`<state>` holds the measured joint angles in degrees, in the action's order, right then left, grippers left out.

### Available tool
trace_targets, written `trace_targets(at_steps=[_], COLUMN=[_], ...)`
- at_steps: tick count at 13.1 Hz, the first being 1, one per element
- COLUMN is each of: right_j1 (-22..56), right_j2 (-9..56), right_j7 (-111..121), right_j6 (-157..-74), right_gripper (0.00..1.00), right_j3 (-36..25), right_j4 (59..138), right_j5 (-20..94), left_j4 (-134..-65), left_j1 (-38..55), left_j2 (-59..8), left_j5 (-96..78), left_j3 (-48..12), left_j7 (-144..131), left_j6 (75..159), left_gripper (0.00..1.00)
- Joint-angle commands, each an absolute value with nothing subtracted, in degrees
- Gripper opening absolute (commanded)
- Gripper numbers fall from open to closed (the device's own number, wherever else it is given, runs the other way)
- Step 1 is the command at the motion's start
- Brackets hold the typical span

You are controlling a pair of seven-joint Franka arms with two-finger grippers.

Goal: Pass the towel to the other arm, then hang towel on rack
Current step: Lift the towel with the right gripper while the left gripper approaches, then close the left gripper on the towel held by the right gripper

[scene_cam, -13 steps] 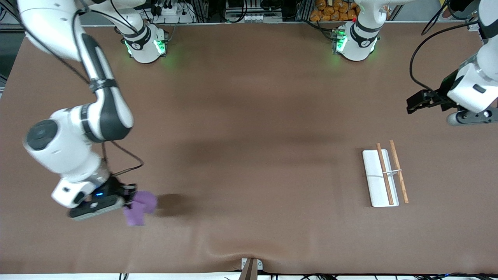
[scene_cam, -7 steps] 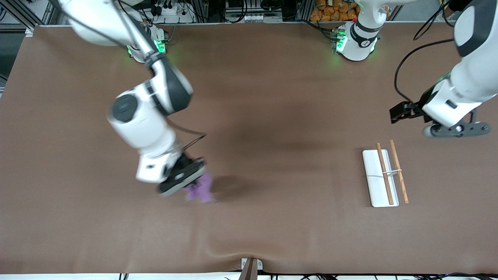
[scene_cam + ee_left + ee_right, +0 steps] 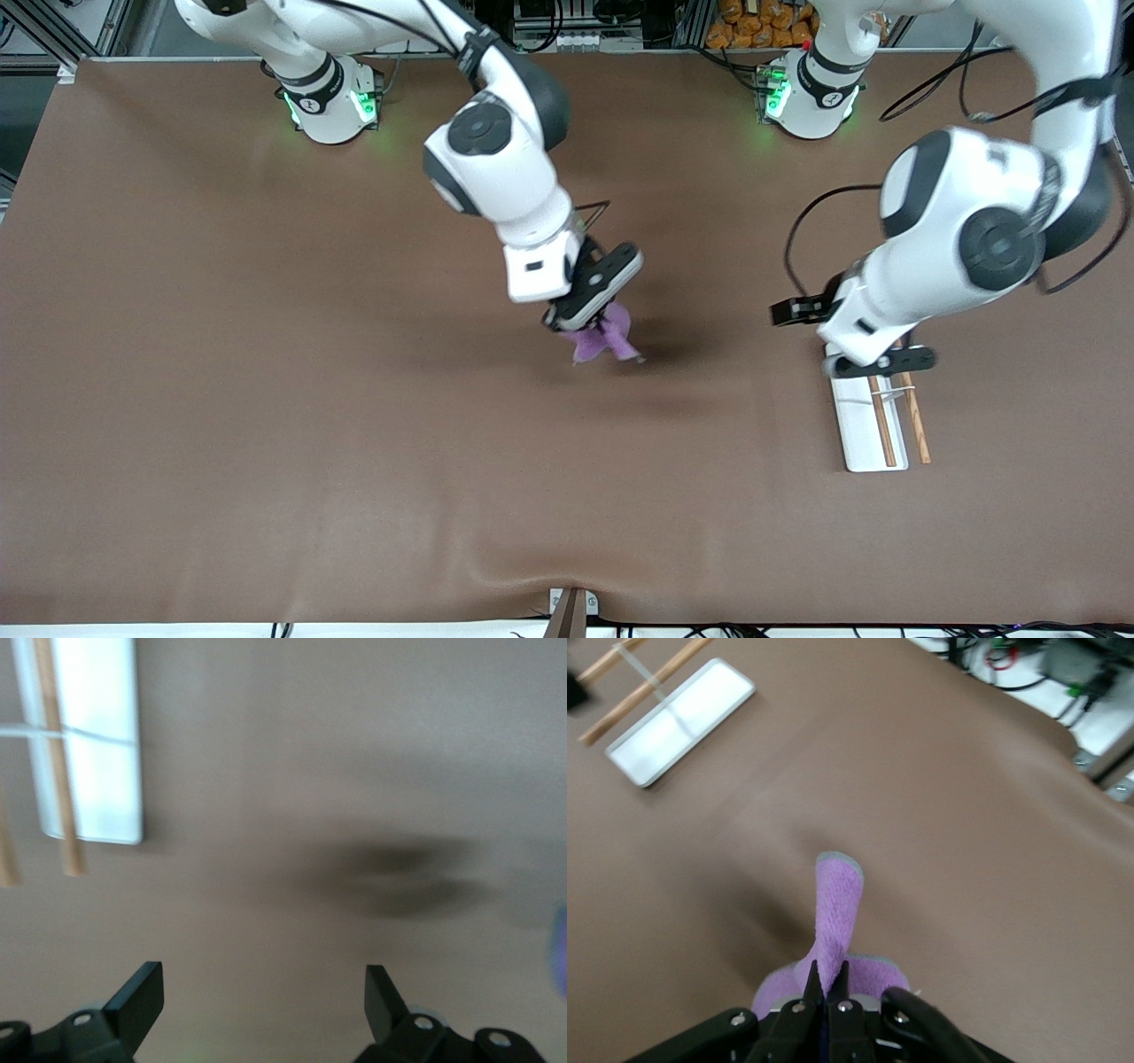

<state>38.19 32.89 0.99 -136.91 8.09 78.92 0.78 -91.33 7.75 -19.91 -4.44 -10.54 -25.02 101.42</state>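
My right gripper (image 3: 595,312) is shut on the purple towel (image 3: 604,338), which hangs bunched below it over the middle of the table. In the right wrist view the towel (image 3: 835,912) sticks out from between the closed fingers (image 3: 827,985). The rack (image 3: 873,416), a white base with two brown rods, lies toward the left arm's end of the table; it also shows in the left wrist view (image 3: 93,771) and the right wrist view (image 3: 678,719). My left gripper (image 3: 864,361) hovers over the rack's end nearest the robot bases. In the left wrist view it (image 3: 264,994) is open and empty.
The brown table mat (image 3: 354,425) has a raised wrinkle at its edge nearest the front camera. A small metal bracket (image 3: 571,607) sits at that edge. Both robot bases (image 3: 332,102) stand along the top with green lights.
My right gripper has carried the towel from the right arm's end to the table's middle. My left arm has swung in and come over the rack.
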Motion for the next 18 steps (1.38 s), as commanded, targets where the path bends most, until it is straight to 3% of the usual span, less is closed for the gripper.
trace_targets(at_steps=[1, 7, 18], right_j1=[41.3, 46.67, 46.58], right_j2=[33.84, 33.84, 34.1], right_j7=[0.26, 0.26, -0.09], right_j6=[-137.02, -136.41, -136.49], right_gripper=[0.0, 0.0, 0.0], right_j3=[7.65, 7.38, 7.21], right_j4=[77.96, 78.92, 78.84], right_j5=[-0.35, -2.2, -2.2], left_j4=[-90.35, -89.91, -90.62], left_j1=[7.56, 7.73, 7.56], left_j2=[-21.35, -28.12, -27.33], left_j5=[-7.63, -21.44, -28.91], left_j3=[-10.46, -10.37, -11.25], left_j7=[-29.34, -41.47, -56.78], left_j6=[102.74, 109.07, 100.21], left_gripper=[1.0, 1.0, 1.0])
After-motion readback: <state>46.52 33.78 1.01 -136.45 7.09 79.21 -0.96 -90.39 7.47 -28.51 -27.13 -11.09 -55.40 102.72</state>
